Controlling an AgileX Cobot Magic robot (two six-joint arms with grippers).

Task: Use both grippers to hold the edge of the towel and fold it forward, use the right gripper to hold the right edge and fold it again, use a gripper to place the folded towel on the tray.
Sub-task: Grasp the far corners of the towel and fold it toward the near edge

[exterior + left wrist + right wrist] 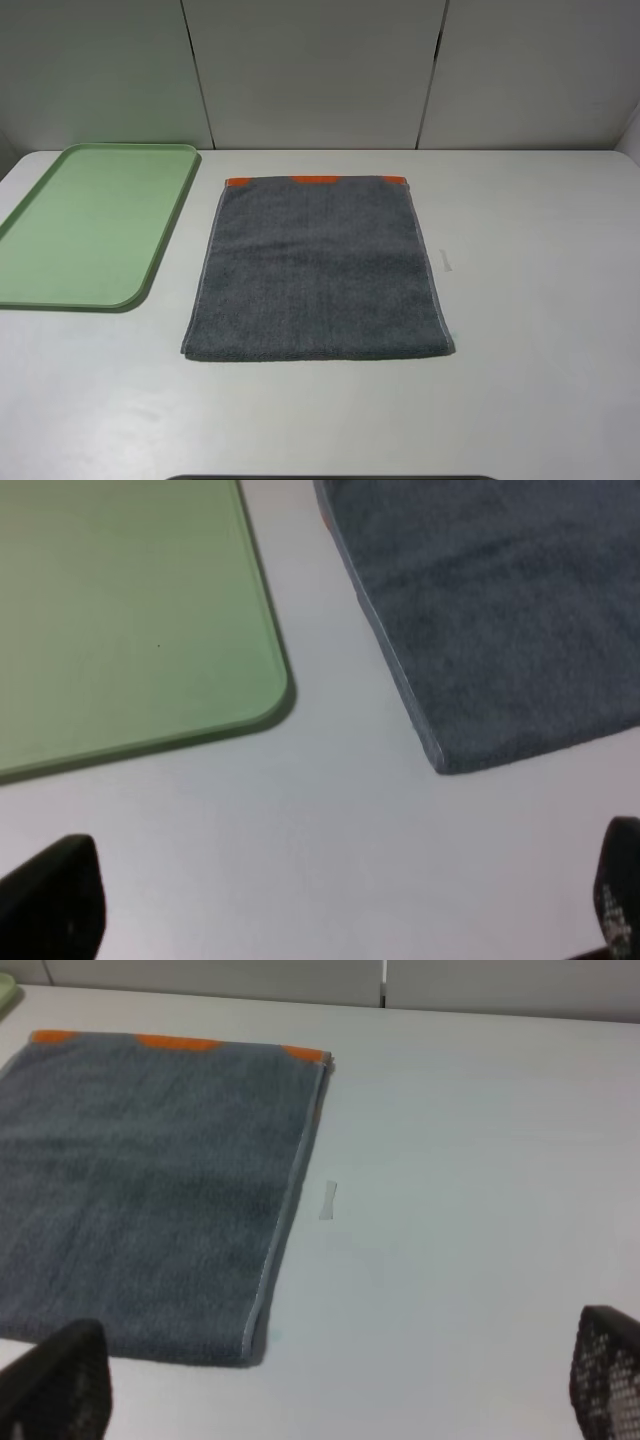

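Observation:
The dark grey towel [318, 268] lies flat in the middle of the white table, with orange strips showing along its far hem [316, 181]. Its plain grey near edge [318, 356] faces the front of the table. The pale green tray [170, 225] lies to the towel's left, with nothing in it. Neither arm shows in the exterior high view. My left gripper [335, 910] is open above bare table, short of the towel's [500, 620] near left corner and the tray's [120, 610] corner. My right gripper [330, 1380] is open, short of the towel's [140, 1180] near right corner.
A small pale strip of tape [447, 260] lies on the table just right of the towel, also seen as the tape [328, 1200] in the right wrist view. Grey wall panels [320, 70] stand behind the table's far edge.

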